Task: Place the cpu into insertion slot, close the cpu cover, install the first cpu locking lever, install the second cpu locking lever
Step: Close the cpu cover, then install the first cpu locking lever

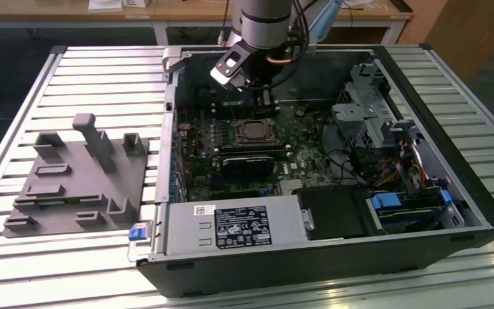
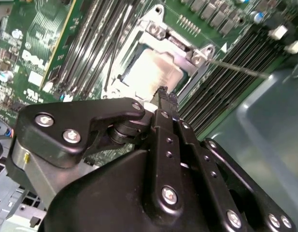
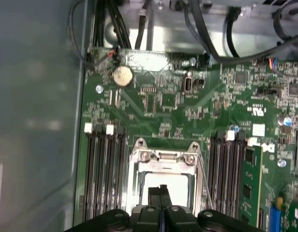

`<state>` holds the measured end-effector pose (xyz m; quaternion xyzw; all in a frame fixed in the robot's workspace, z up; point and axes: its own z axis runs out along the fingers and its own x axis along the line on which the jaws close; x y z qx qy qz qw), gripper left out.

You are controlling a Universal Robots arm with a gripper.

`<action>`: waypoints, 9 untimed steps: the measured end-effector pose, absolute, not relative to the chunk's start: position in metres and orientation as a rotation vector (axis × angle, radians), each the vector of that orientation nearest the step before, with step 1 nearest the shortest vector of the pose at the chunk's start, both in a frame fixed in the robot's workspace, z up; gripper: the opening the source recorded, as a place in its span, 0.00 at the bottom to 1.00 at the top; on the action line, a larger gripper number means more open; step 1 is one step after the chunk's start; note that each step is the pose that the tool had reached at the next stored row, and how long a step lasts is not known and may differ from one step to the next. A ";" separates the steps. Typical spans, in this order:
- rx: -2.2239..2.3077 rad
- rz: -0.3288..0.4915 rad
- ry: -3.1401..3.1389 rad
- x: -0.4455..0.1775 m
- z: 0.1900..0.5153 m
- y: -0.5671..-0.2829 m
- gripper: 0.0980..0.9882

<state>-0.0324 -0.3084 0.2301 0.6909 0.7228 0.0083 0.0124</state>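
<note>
Op: Black fingers sat closest to my lens, pressed together with nothing between them, tips over the cpu.
Lead: Where was the chip?
Op: Seated in the insertion slot, with the cpu cover lying flat around it. One thin locking lever stuck out sideways beside the cover.
Lead: Any writing?
Op: I saw a printed label on the power supply, its print too small for me to make out.
</note>
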 end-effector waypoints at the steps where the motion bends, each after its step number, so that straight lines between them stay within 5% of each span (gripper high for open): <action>1: 2.153 0.026 2.253 -0.034 0.230 -0.308 0.01; 9: 2.153 0.026 2.253 -0.045 0.229 -0.308 0.01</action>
